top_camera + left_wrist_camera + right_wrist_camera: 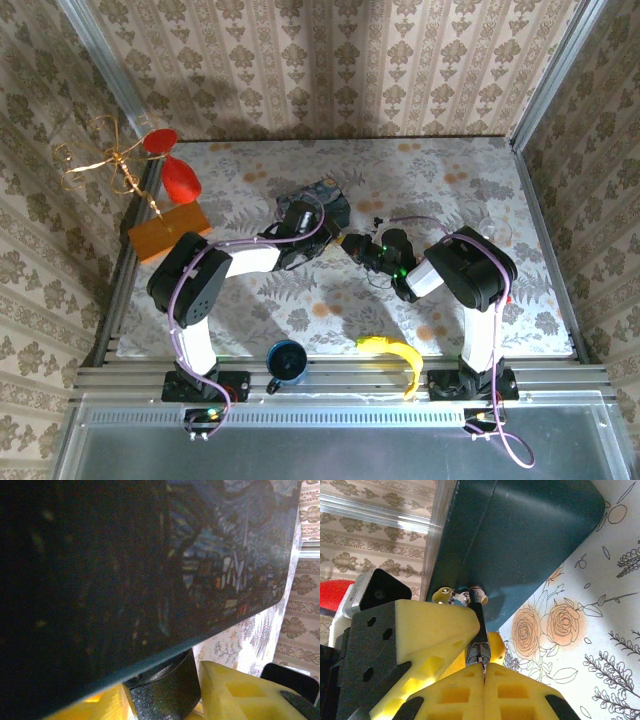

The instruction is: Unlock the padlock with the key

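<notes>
wallpapered walls on three sides; tabletop [540,300] under a flowered cloth. we list:

- blue tin [520,545]: near the middle of the tabletop, a little toward the far edge; its dark painted face sits close against the left wrist camera.
- padlock [479,652]: small, black-bodied, fixed at the edge of the tin, keyhole face turned toward the right gripper.
- key [482,666]: we see just a thin sliver of metal, set at the keyhole.
- right gripper [484,675]: yellow fingers pressed together, pinching that sliver.
- left gripper [305,232]: up against the tin; one yellow finger [430,625] touches the side of the padlock. we cannot tell whether its fingers are spread or clamped on anything.
- blue mug [287,362] and banana [395,355]: at the near edge, between the two arm bases.
- orange block [168,232], red ornament [180,180] and gold wire figure [105,160]: along the left edge, toward the far left corner.
</notes>
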Controlling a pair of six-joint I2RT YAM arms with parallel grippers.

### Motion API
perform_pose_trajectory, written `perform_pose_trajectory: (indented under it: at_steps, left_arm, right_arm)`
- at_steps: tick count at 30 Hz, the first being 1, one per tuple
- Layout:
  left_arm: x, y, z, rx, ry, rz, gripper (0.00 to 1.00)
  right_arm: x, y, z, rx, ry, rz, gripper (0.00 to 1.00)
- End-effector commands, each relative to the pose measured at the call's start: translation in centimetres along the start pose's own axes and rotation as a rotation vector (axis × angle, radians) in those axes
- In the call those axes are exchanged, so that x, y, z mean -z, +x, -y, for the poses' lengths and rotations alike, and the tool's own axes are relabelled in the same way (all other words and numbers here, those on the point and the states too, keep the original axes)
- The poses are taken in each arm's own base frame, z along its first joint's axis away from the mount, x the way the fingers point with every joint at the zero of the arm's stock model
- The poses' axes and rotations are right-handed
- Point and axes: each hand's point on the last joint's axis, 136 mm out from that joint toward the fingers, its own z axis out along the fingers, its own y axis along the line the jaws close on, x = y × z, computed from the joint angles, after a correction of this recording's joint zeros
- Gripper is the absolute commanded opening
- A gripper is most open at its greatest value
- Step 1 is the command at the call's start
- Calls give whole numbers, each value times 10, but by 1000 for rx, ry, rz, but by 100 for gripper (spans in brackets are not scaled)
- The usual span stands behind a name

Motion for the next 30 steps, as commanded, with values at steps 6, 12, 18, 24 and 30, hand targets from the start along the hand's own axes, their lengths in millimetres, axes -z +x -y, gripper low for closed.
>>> perform_pose_trajectory:
  at_steps: [6, 12, 18, 24, 30]
  left_arm:
    - [-7, -3, -3, 0, 29, 18, 35]
    - [-8, 1, -8, 7, 7, -3, 71]
    - [-5, -1, -14, 14, -31, 3, 62]
    - [2, -5, -14, -6, -71, 13, 71]
    - [11, -14, -10, -65, -116, 43, 71]
  right_arm:
    - [-8, -8, -14, 7, -49, 29, 0]
    - [-9, -10, -15, 9, -51, 35, 0]
    - [-9, -10, -15, 19, -49, 36, 0]
    - [-7, -9, -12, 51, -13, 27, 0]
    - [-7, -10, -13, 68, 2, 24, 0]
